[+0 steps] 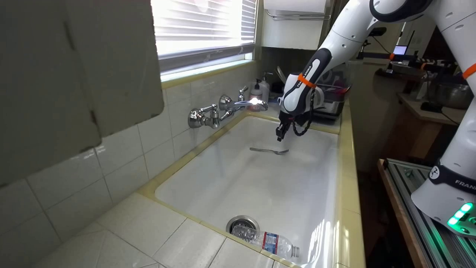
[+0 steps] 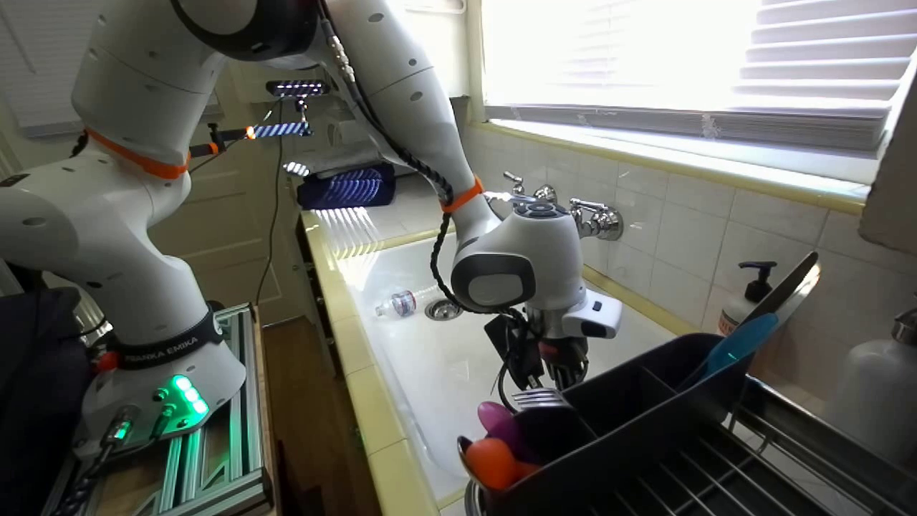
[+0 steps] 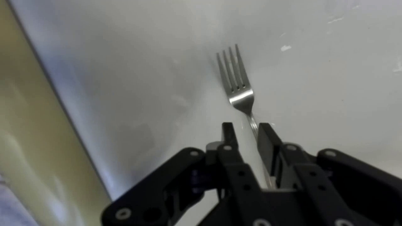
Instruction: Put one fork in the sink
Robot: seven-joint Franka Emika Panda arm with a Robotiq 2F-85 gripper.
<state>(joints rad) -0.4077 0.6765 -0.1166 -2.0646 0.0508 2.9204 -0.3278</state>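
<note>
The grey metal fork (image 1: 268,150) lies flat on the floor of the cream-white sink (image 1: 293,182), towards its far end in an exterior view. In the wrist view the fork's head (image 3: 241,97) lies ahead of the fingertips, and its handle runs back beneath the gap between them. My gripper (image 3: 246,125) is open with nothing between its fingers. In an exterior view the gripper (image 1: 279,139) hangs above the fork, apart from it. In an exterior view the fingertips are partly hidden behind the utensil holder, and the fork in the basin is hidden.
A dark utensil holder (image 2: 630,423) on a rack holds several utensils, including a fork with upright tines (image 2: 541,398). A plastic bottle (image 1: 275,243) lies by the drain (image 1: 242,222). The chrome tap (image 1: 241,105) juts from the tiled wall. A yellowish rim (image 1: 347,167) edges the basin.
</note>
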